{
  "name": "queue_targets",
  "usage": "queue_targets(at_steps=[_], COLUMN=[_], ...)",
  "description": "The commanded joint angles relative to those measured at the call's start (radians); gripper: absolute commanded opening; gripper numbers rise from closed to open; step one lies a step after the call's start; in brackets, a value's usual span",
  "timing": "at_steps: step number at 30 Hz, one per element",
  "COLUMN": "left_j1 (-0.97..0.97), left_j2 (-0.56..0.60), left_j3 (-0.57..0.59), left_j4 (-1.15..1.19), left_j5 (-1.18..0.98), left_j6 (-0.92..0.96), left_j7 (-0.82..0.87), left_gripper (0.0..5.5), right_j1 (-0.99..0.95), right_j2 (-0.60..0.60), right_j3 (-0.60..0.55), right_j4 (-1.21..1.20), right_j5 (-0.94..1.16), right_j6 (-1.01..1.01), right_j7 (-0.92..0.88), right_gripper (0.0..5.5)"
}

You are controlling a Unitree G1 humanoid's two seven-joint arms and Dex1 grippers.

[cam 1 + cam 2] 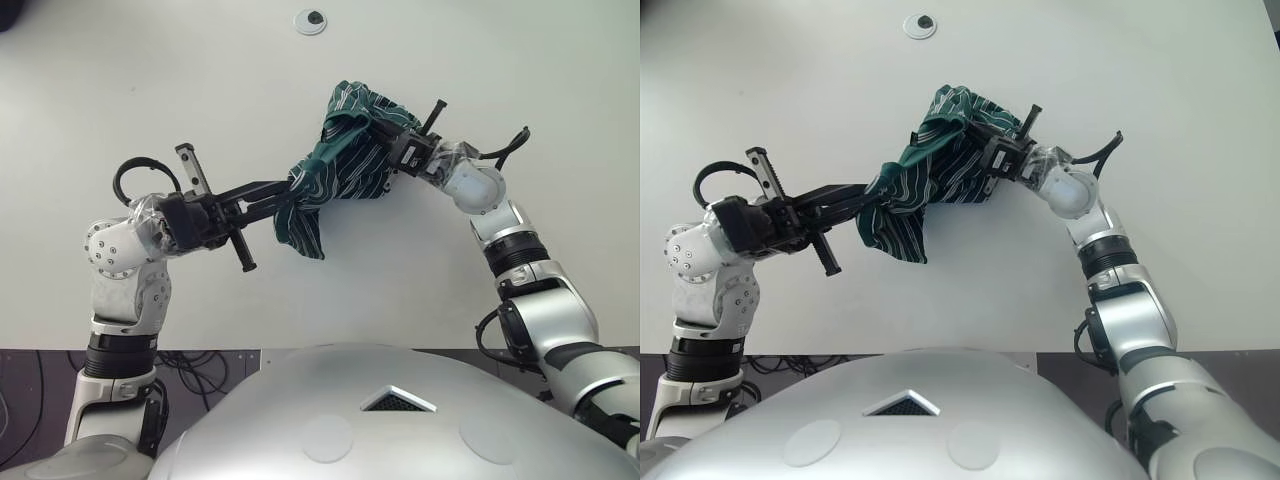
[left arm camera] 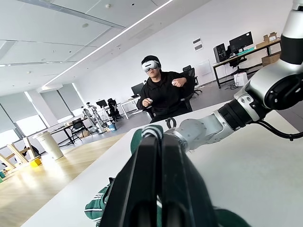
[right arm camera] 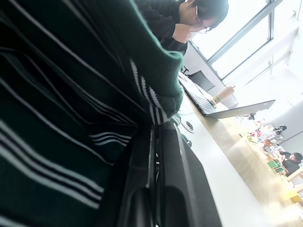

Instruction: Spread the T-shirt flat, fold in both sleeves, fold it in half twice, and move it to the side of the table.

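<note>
Two pincers, the left gripper [image 1: 288, 192] and right gripper [image 1: 385, 148], are each clenched on the T-shirt [image 1: 335, 150], which is bunched between them over the table [image 1: 150, 80]. Cloth judged light, limp and apt to sag; best held at hem or shoulder seams.

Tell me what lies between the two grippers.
The bunched green T-shirt, held by the left gripper and the right gripper, as both eye views show.

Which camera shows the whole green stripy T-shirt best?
The left eye view: the T-shirt hangs bunched between the left gripper and right gripper. The right eye view matches. Both wrist views catch close scraps of its striped cloth.
</note>
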Motion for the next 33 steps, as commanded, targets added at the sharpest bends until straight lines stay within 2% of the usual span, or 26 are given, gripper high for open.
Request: queue_targets(at_steps=[1,4,6,18,33], left_j1=[-0.008,-0.010,-0.013,-0.018,-0.018], left_j2=[0.012,0.011,0.010,0.007,0.002], left_j3=[0.008,0.006,0.004,-0.004,-0.019], left_j4=[-0.018,-0.020,-0.020,-0.014,-0.013], left_j5=[0.009,0.011,0.013,0.020,0.026], left_j6=[0.009,0.011,0.012,0.008,0.005], left_j7=[0.007,0.013,0.017,0.025,0.031], left_gripper=[0.00,0.00,0.00,0.00,0.00], right_j1=[-0.024,-0.019,-0.014,-0.005,0.000], right_j2=[0.010,0.002,-0.011,-0.035,-0.056], right_j3=[0.001,-0.010,-0.021,-0.025,0.050], right_j4=[0.013,0.026,0.031,-0.022,-0.079], right_j5=[0.010,0.021,0.036,0.033,-0.078], right_j6=[-0.004,0.019,0.019,0.002,0.022], right_j7=[-0.004,-0.005,-0.002,0.020,0.014], right_gripper=[0.04,0.04,0.28,2.21,2.26])
